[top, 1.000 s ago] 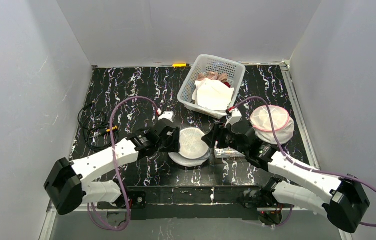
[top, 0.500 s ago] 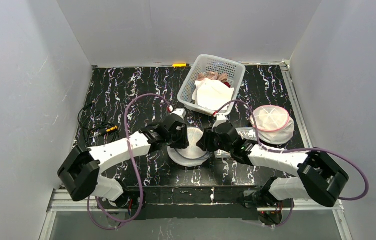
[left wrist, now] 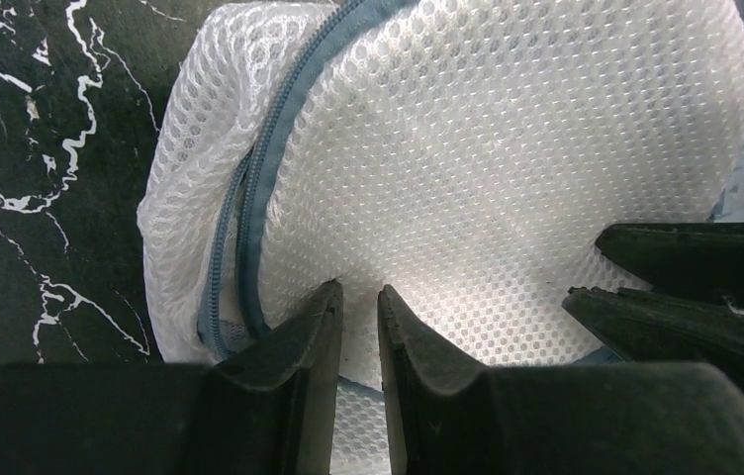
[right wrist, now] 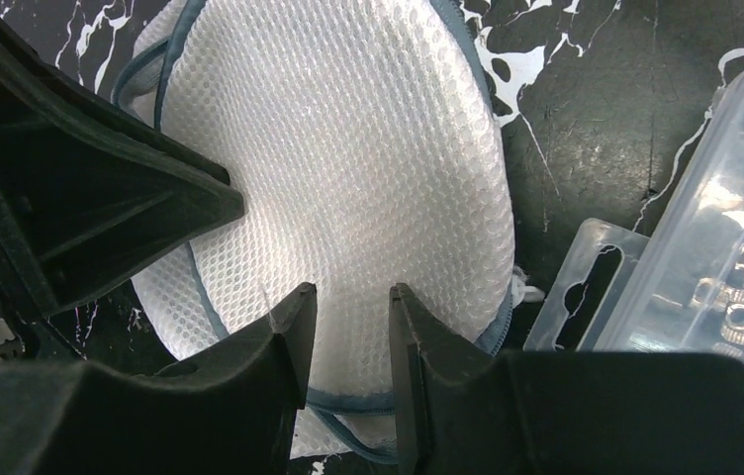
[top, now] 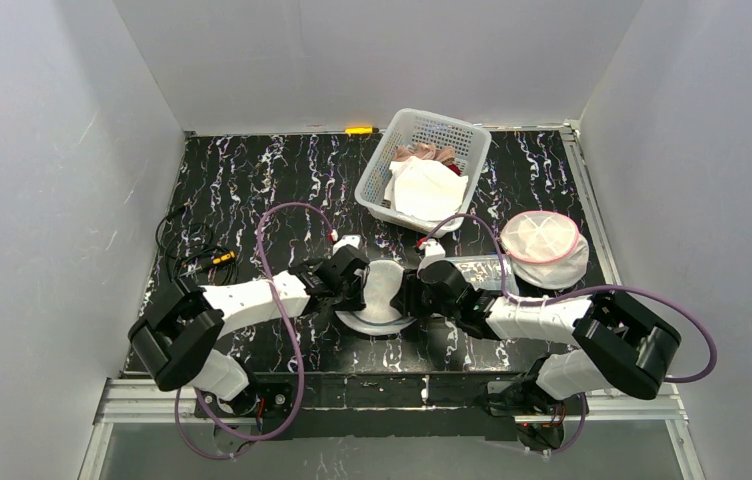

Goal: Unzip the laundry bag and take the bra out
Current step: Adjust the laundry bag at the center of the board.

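The laundry bag (top: 382, 297) is a round white mesh pouch with a blue-grey zipper (left wrist: 257, 198) round its rim, lying on the black marbled table between the two arms. My left gripper (top: 353, 287) presses against its left edge. In the left wrist view the left gripper (left wrist: 359, 289) has its jaws nearly together over the bag's mesh (left wrist: 507, 158). My right gripper (top: 413, 291) is at the right edge. In the right wrist view the right gripper (right wrist: 351, 289) is part open over the bag's mesh. The bra is hidden.
A white plastic basket (top: 371, 186) holding cloth items stands at the back. A second mesh bag with pink trim (top: 544, 245) lies at the right. A clear plastic box of metal nuts (right wrist: 734, 297) sits just right of the bag. Black cables (top: 187, 255) lie at the left.
Both arms have closed in on the bag from either side and lowered. Both pairs of jaws have narrowed from wide open over the mesh.
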Robot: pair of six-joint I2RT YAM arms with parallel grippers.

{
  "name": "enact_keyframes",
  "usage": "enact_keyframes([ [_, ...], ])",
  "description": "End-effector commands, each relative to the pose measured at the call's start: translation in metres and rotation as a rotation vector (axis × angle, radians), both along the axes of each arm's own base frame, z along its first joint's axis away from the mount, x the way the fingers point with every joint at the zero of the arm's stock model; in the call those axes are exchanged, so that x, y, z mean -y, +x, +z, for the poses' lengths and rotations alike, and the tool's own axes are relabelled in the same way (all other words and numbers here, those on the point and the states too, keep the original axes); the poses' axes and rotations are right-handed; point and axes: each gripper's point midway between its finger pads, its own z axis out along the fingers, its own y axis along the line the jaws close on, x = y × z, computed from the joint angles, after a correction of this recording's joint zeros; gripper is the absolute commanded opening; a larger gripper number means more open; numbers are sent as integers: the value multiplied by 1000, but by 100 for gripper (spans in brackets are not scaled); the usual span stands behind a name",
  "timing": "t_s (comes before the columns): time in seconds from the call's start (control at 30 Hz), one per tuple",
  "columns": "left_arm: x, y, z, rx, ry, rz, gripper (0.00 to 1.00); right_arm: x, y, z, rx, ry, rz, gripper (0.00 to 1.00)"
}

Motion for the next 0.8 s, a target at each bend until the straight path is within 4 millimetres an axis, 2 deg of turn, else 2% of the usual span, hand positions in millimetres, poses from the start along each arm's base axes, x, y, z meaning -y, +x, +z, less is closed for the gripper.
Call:
enact_keyframes([
  [0.0,-21,-6,-7,0,55,42,19,6,-1,-1,26,-20,-6,42],
  [0.13,-20,-5,21,44,10,40,21,2,-3,21,58,8,22,47],
  [0.3,-20,-5,60,100,-50,38,32,-4,-5,60,96,60,63,69],
  [0.4,-26,-6,74,115,-53,49,38,-1,-7,80,123,76,73,76],
  [0.5,-33,-8,81,123,-49,72,47,8,-9,95,152,83,61,79],
  [0.6,-42,-9,81,121,-40,123,62,19,-11,108,187,114,39,80],
  [0.67,-45,-7,79,107,-46,152,71,25,-13,110,198,136,21,81],
  [0.77,-40,-2,73,71,-93,153,77,30,-17,108,195,163,6,81],
])
